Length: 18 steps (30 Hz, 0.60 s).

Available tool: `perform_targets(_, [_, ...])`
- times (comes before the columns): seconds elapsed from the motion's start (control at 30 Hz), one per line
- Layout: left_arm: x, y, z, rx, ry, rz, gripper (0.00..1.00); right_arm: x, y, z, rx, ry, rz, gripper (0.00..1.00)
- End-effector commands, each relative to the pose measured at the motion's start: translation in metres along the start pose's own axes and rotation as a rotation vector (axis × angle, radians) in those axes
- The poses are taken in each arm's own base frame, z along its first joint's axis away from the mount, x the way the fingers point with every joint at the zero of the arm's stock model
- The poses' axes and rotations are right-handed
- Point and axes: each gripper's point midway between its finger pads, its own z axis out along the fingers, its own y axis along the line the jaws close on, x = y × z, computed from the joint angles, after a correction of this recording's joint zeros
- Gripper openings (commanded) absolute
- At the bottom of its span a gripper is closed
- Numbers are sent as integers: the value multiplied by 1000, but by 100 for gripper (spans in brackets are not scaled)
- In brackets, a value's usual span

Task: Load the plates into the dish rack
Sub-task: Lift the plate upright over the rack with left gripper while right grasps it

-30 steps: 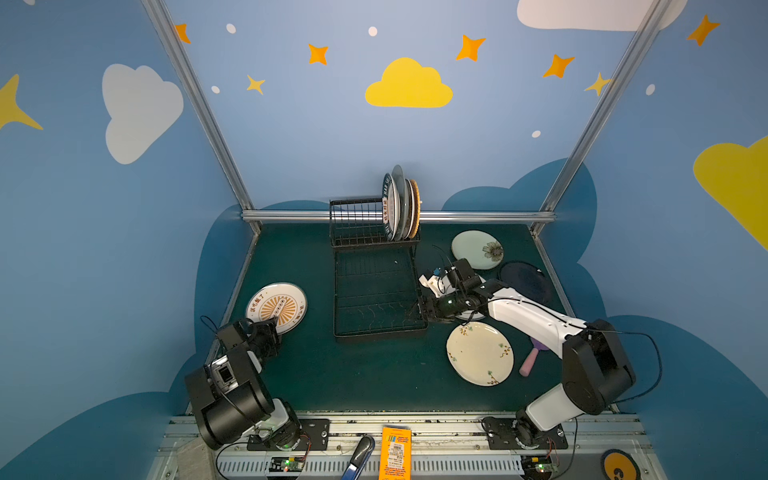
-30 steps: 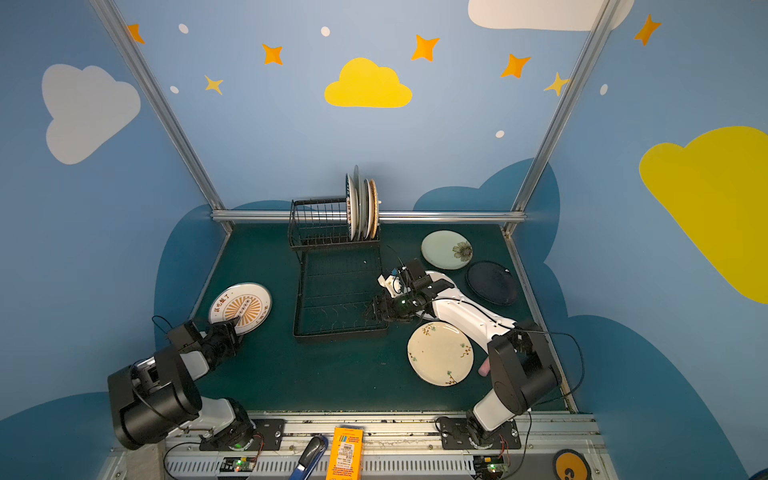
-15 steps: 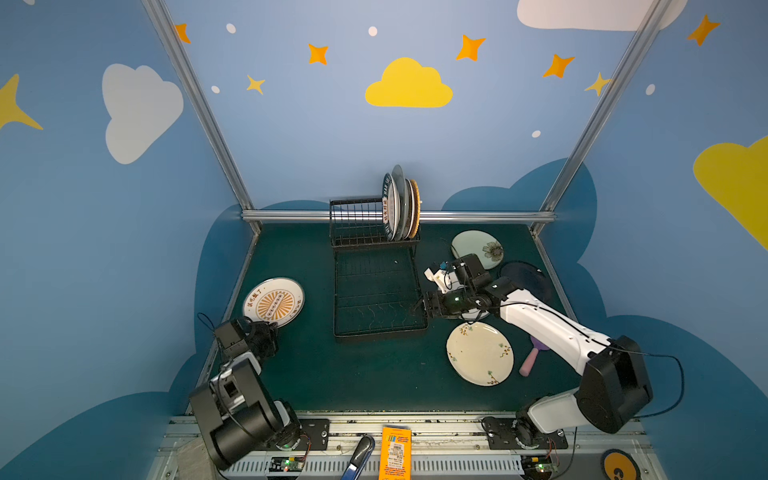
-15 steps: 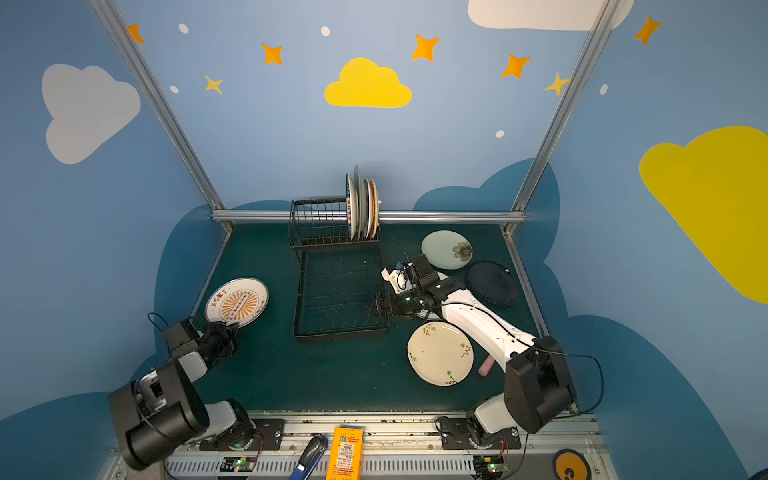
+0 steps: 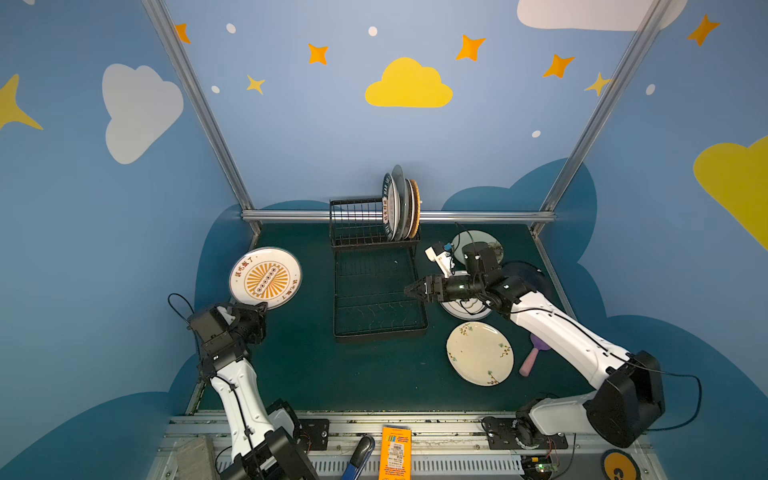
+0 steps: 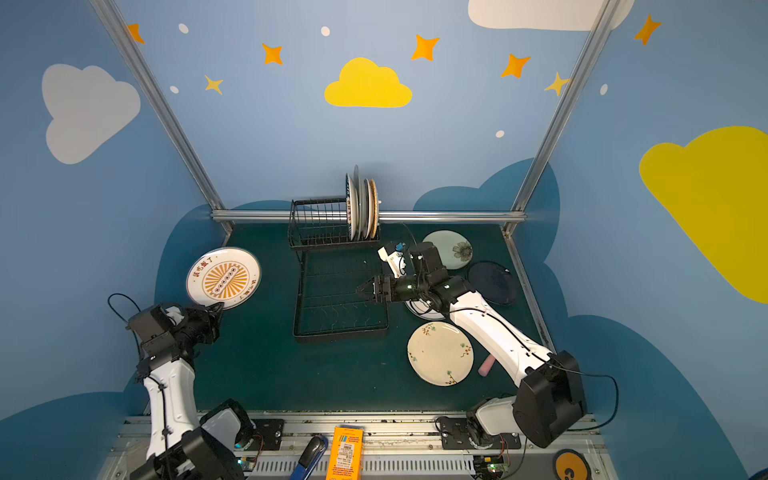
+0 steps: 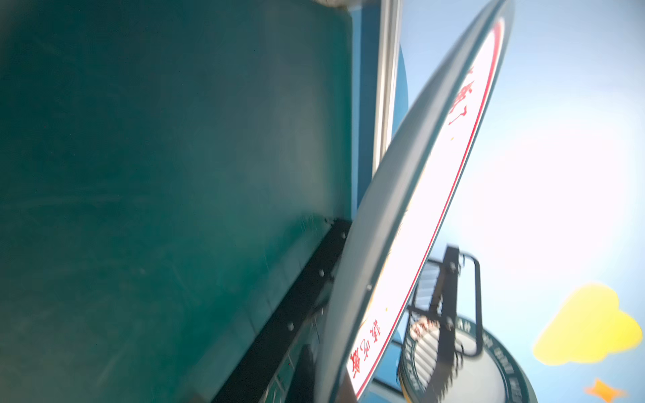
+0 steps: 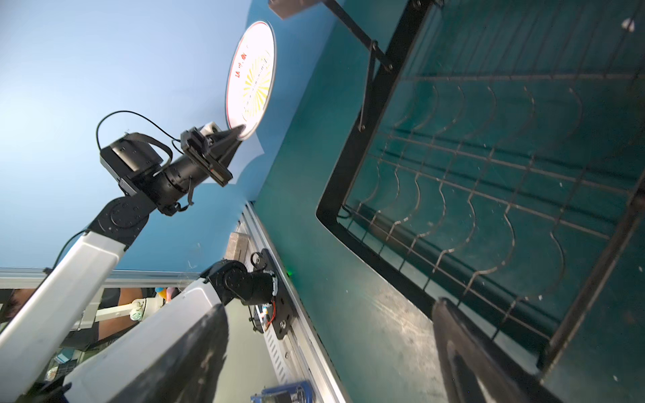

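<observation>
My left gripper [image 5: 259, 308] is shut on the near rim of a white plate with an orange sunburst [image 5: 265, 277], which is held tilted up off the mat at the left. The left wrist view shows this plate [image 7: 419, 209] edge-on. The black wire dish rack [image 5: 380, 334] stands in the middle, with several plates [image 5: 401, 208] upright in its raised back basket. My right gripper [image 5: 409, 289] hangs open and empty over the tray's right edge. Its fingers [image 8: 464, 349] are spread wide. Pale green [image 6: 451, 249], dark navy [image 6: 492, 282], cream floral [image 5: 480, 353] and white [image 5: 461, 309] plates lie at the right.
A small pink handle [image 5: 528, 363] lies right of the cream floral plate, partly under the right arm. The right forearm covers part of the white plate. Metal frame posts and blue walls close in the mat on three sides. An orange packet [image 5: 395, 455] sits on the front rail.
My left gripper shut on the sunburst plate's rim and raised it, tilting it up. My right gripper rose higher over the rack tray, staying open.
</observation>
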Motion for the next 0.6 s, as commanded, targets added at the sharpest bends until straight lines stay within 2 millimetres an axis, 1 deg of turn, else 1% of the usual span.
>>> perform_targets(0.0, [44,-32,-15,106,180,140,4,-27,20,-10,-51,-86,-10,90])
perform_targets(0.1, [78,-49,-20,178,286,219,4,-31,22,-11,-48,-96,19,90])
perform_targets(0.2, [106,-57,-27,227,393,252,4,-32,23,-11,-37,-103,20,90])
perform_targets(0.3, [135,-58,-33,244,488,299,4,-30,26,-7,-40,-98,20,90])
perform_targets(0.5, [182,-65,-38,273,633,347,4,-22,48,3,-40,-75,-26,89])
perform_targets(0.57, [197,-67,-38,278,673,370,4,-21,48,5,-7,-74,-41,88])
